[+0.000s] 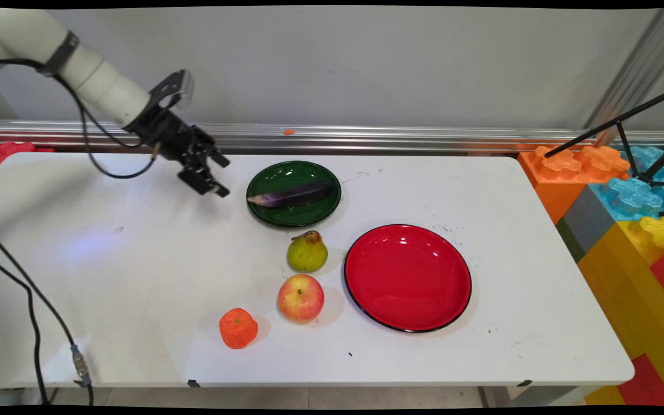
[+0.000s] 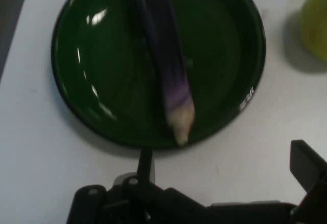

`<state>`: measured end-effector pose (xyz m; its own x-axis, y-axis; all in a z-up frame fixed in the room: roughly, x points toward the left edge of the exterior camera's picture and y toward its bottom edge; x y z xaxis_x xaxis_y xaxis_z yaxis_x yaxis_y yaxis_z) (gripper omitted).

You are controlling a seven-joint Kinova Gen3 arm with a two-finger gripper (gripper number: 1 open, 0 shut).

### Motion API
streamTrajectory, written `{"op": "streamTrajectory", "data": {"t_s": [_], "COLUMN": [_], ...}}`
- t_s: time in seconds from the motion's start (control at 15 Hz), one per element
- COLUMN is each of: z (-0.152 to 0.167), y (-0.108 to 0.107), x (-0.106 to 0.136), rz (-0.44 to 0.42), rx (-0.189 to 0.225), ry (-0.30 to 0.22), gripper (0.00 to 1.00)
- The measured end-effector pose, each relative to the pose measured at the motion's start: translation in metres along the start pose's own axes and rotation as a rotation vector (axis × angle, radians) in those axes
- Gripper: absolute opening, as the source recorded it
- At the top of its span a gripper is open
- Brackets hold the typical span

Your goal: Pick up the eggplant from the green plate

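Note:
My gripper (image 1: 222, 176) hovers open above the table's back left, just left of a dark green plate (image 1: 268, 210), with nothing between its fingers. A purple eggplant (image 1: 294, 195) lies across that plate, its pale stem end pointing toward the gripper. In the hand view the green plate (image 2: 97, 81) and the eggplant (image 2: 166, 65) fill the upper part, and the open gripper (image 2: 225, 170) rises from the bottom edge, short of the plate's rim. A green-yellow pear (image 1: 307, 252) stands on the table in front of the plate; the pear (image 2: 314, 24) shows at the hand view's right edge.
A red-yellow apple (image 1: 301, 298) and a small orange fruit (image 1: 238, 328) sit toward the table's near side. An empty red plate (image 1: 407, 278) lies right of them. Large coloured blocks (image 1: 626, 225) and a black tripod (image 1: 637, 138) stand off the right edge. Cables (image 1: 32, 311) hang at the left.

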<state>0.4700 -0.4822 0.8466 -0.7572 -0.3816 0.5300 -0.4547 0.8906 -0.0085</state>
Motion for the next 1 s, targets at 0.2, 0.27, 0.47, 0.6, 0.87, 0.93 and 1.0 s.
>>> {"op": "streamTrajectory", "data": {"t_s": [0.2,0.27,0.47,0.6,0.87,0.93,1.0], "z": [0.015,0.019,0.041,0.052,0.078,0.086,0.092], "y": [-0.004,-0.005,-0.013,-0.018,-0.028,-0.030,-0.033], "x": [0.016,0.019,0.032,0.038,0.050,0.054,0.056], "rz": [0.007,0.008,0.008,0.004,-0.012,-0.015,-0.016], "rx": [0.004,0.006,0.018,0.024,0.023,0.019,0.015], "ry": [0.016,0.017,0.018,0.017,0.019,0.019,0.018], "gripper": [1.00,1.00,1.00,1.00,1.00,1.00,1.00]}}
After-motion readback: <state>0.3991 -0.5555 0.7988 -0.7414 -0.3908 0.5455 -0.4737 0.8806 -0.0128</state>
